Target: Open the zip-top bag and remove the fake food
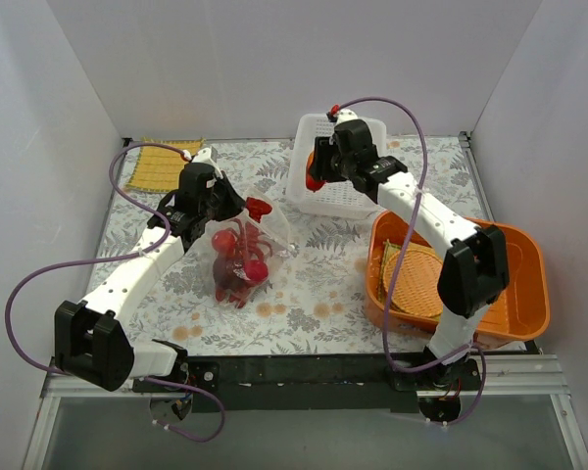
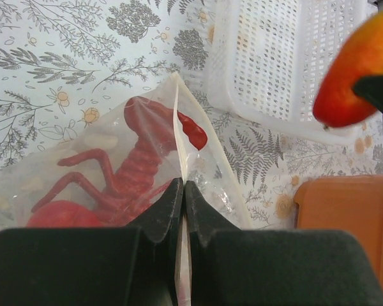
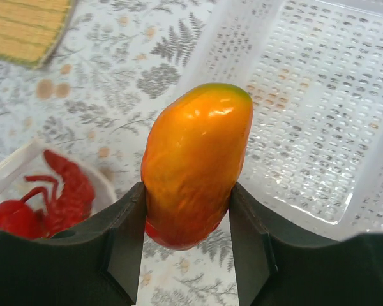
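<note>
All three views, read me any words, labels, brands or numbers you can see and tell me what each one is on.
None. No word, number or logo can be read in any view. The bag, the mango, the white basket and the orange tub show no markings; the tablecloth carries only a fern and flower print.

Clad in white shells along the links of the left arm (image 1: 127, 279) and the right arm (image 1: 421, 211), with bulky matte-black housings at shoulder, elbow and wrist. Fed by a thin purple cable (image 1: 9, 318) on each, capped with a small red fitting at the wrist. Tipped with left fingers (image 2: 163, 210) and right fingers (image 3: 124, 233) of dark, faintly grainy plastic, flat-faced and wedge-shaped.
</note>
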`<state>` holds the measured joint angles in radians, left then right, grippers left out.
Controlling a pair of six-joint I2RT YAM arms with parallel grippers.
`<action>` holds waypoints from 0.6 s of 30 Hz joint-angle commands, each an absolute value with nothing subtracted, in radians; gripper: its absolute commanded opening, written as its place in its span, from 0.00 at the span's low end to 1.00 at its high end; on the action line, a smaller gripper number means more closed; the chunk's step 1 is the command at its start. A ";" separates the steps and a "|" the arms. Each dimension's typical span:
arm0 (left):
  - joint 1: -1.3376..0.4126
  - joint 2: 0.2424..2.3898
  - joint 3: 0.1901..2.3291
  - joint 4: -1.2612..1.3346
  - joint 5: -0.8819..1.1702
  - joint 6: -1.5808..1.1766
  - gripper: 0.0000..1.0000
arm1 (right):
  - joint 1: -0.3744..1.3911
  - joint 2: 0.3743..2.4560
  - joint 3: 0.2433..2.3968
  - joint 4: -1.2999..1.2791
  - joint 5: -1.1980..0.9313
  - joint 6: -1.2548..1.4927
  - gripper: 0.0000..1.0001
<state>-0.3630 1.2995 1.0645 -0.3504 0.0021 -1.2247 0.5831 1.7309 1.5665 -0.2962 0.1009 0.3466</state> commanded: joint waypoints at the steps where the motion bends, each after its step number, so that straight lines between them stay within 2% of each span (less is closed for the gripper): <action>1: -0.362 1.275 1.063 -0.315 0.063 -1.201 0.00 | 0.525 1.857 1.678 -0.345 0.132 0.302 0.28; 4: -0.362 1.282 1.072 -0.313 0.087 -1.197 0.00 | 0.489 1.957 1.802 -0.383 0.135 0.296 0.35; 5: -0.362 1.281 1.072 -0.313 0.089 -1.193 0.00 | 0.483 2.007 1.868 -0.417 0.135 0.290 0.47; 8: -0.362 1.282 1.075 -0.314 0.095 -1.190 0.00 | 0.480 2.077 1.989 -0.501 0.135 0.262 0.72; 11: -0.362 1.285 1.075 -0.313 0.098 -1.192 0.00 | 0.482 2.065 2.002 -0.522 0.124 0.256 0.83; 15: -0.362 1.279 1.078 -0.314 0.086 -1.195 0.00 | 0.491 1.991 1.919 -0.532 0.112 0.259 0.85; 18: -0.362 1.262 1.075 -0.313 0.066 -1.190 0.00 | 0.538 1.878 1.806 -0.512 0.120 0.265 0.82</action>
